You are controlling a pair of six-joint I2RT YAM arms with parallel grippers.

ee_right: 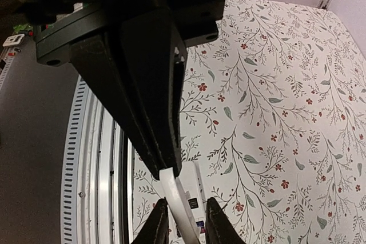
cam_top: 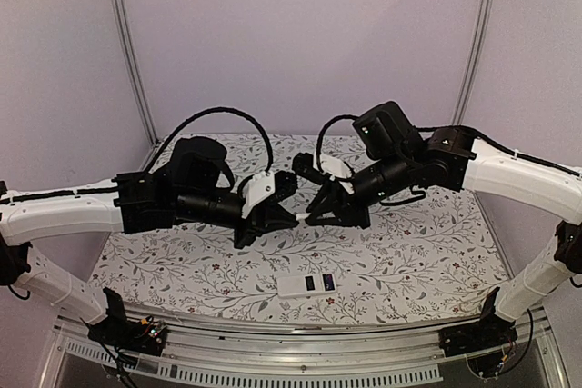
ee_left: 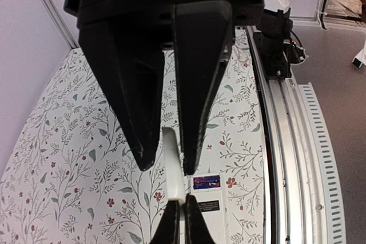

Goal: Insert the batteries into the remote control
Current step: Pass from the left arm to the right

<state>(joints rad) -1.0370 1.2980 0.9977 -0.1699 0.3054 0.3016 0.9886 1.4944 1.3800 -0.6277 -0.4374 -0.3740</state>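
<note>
Remote: the remote (cam_top: 291,285) lies white back up on the counter (cam_top: 436,252), near the middle of the near edge.
Batteries: two dark patches (cam_top: 310,283) sit side by side in the remote's back. I judge the purple one to be the batteries in their bay, though the pictures are too small to be sure. No loose battery shows.
Cover: a thin white piece, likely the bay cover (ee_left: 173,181), is held in the air above and just far of the remote.
Left end effector: the left end effector (ee_left: 167,167) is closed on the cover's upper end.
Right end effector: the right end effector (ee_right: 171,171) is slightly open at the other end, tip to tip with the left.
Done: loading looks finished, by my reading.
Left: bring the cover down and fit it over the bay.
In the way: the two end effectors crowd one small piece. The remote lies unheld and could slide. The metal rail (cam_top: 300,338) runs just near of it.
</note>
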